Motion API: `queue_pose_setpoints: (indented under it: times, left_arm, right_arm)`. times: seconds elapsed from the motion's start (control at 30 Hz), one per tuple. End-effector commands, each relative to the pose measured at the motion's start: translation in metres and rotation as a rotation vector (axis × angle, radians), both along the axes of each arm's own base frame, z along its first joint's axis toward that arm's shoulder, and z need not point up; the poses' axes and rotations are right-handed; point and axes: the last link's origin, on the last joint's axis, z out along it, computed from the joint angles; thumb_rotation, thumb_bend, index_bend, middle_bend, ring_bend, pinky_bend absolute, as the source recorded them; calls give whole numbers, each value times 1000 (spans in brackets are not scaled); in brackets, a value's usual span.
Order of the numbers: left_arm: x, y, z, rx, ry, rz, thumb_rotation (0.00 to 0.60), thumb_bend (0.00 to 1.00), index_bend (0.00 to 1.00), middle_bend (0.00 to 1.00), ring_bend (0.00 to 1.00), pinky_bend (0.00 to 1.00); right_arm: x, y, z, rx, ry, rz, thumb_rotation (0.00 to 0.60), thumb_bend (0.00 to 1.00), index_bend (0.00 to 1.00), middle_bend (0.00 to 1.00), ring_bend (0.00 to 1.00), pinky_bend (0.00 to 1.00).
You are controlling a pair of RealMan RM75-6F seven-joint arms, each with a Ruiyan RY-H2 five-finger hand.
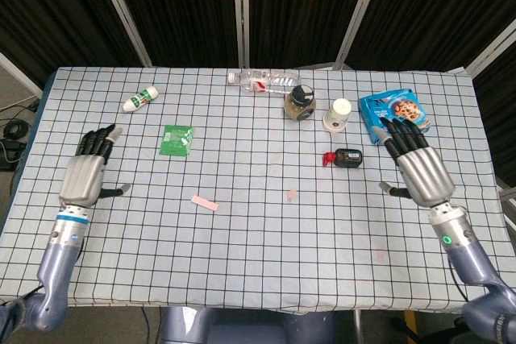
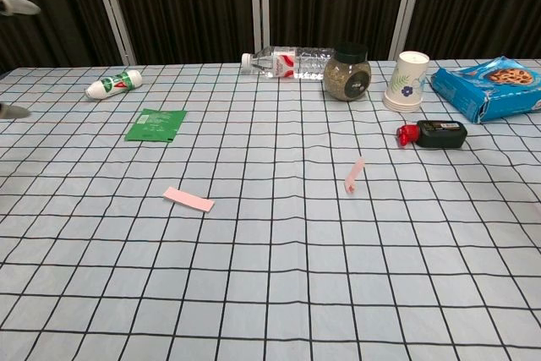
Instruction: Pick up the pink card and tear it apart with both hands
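Head view: both my hands hover above the checked table (image 1: 258, 263), each near its own edge and well apart from the card pieces
Left hand (image 1: 87, 175): fingers spread, palm down, holding nothing
Right hand (image 1: 418, 168): fingers spread, palm down, holding nothing
Pink card, larger piece (image 1: 205, 203): flat strip on the cloth, left of centre, below the green packet (image 1: 176, 138); in the chest view (image 2: 188, 199) it lies flat and untouched
Pink card, smaller piece (image 1: 291, 194): near the table centre, well apart from the larger piece; in the chest view (image 2: 354, 174) it stands tilted, one end raised off the cloth
Black and red item (image 1: 344, 157): between the smaller piece and the paper cup (image 1: 338, 113)
Back row: clear bottle (image 1: 263, 80) on its side, jar (image 1: 301, 103) upright just beside the cup, blue biscuit pack (image 1: 394, 116) to the right
Far left: small white bottle (image 1: 139, 100) lying on its side
Chest view: only grey fingertips at the left frame edge; right hand out of that frame
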Motion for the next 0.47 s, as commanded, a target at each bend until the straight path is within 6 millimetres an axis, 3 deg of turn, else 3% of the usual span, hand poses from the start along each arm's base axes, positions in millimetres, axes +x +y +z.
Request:
queue_pose_setpoints:
  times: [0.03, 0.3, 0.47]
  left_arm:
    - [-30, -42, 34, 83, 42, 23, 600, 0, 0, 0, 0, 0]
    - [-57, -101, 56, 81, 44, 100, 600, 0, 0, 0, 0, 0]
    - [-66, -116, 63, 98, 28, 102, 600, 0, 0, 0, 0, 0]
  right_arm:
    - [-36, 36, 19, -45, 46, -91, 600, 0, 63, 0, 0, 0]
    - [-59, 91, 21, -84, 39, -238, 600, 0, 51, 0, 0, 0]
    - [-67, 106, 18, -102, 45, -251, 600, 0, 51, 0, 0, 0]
